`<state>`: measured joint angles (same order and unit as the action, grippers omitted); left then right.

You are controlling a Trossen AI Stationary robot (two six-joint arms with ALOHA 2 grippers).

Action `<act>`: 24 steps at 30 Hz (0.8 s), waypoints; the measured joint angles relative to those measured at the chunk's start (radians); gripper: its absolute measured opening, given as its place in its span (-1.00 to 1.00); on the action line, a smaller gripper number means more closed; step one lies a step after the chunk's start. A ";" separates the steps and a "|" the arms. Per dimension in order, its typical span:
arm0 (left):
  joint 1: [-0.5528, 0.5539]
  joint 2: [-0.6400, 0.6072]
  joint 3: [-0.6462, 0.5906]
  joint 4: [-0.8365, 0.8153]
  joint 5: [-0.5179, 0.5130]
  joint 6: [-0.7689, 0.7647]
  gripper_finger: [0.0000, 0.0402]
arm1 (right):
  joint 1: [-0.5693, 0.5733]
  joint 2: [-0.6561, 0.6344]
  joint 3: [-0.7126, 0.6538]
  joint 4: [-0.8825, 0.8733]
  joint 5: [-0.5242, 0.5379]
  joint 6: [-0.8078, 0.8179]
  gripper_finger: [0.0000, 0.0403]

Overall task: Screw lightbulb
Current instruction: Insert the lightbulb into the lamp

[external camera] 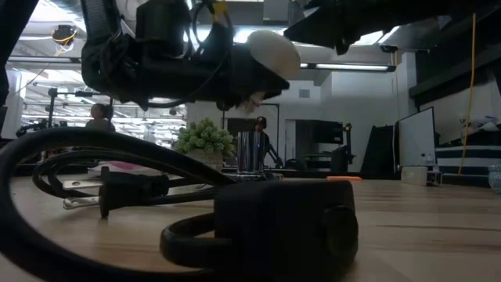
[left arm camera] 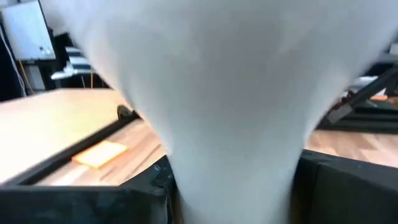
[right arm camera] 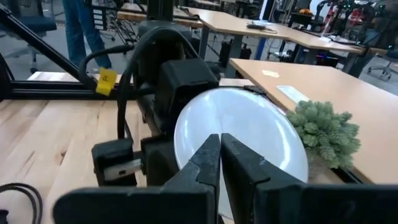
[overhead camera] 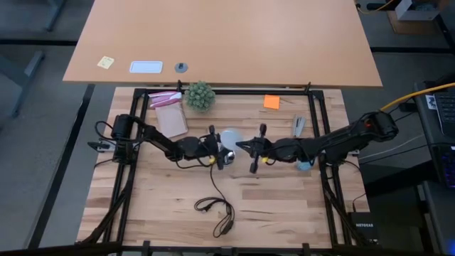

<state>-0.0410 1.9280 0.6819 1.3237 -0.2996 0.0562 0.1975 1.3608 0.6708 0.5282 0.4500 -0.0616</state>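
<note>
Lightbulb [overhead camera: 231, 136] sits at frame centre in the high view, its narrow base down, its dome up toward the camera, so you have both arms close, the left touching. Low view: the bulb hangs upper centre, off the table, axis nearer upright. Left wrist view: 2 dark fingers [left arm camera: 155, 186] clamp the tapered neck. Right wrist view: your right fingers [right arm camera: 208, 162] are pressed together, just short of the dome, beside the green plant [right arm camera: 323, 132].
</note>
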 joint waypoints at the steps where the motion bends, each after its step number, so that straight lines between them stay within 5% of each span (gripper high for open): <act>1: 0.000 -0.005 -0.003 0.007 0.000 0.003 -0.22 | 0.003 -0.017 0.000 -0.021 0.002 0.000 -0.89; 14: -0.012 -0.246 -0.114 -0.012 0.002 0.030 -0.22 | 0.091 -0.176 -0.002 -0.280 0.134 0.118 -0.89; 24: -0.019 -0.418 -0.156 -0.060 0.000 0.149 -0.22 | 0.090 0.013 -0.001 -0.229 0.115 0.247 -0.89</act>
<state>-0.0597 1.5102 0.5261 1.2641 -0.2996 0.2057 0.2874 1.3739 0.6701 0.2993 0.5648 0.1852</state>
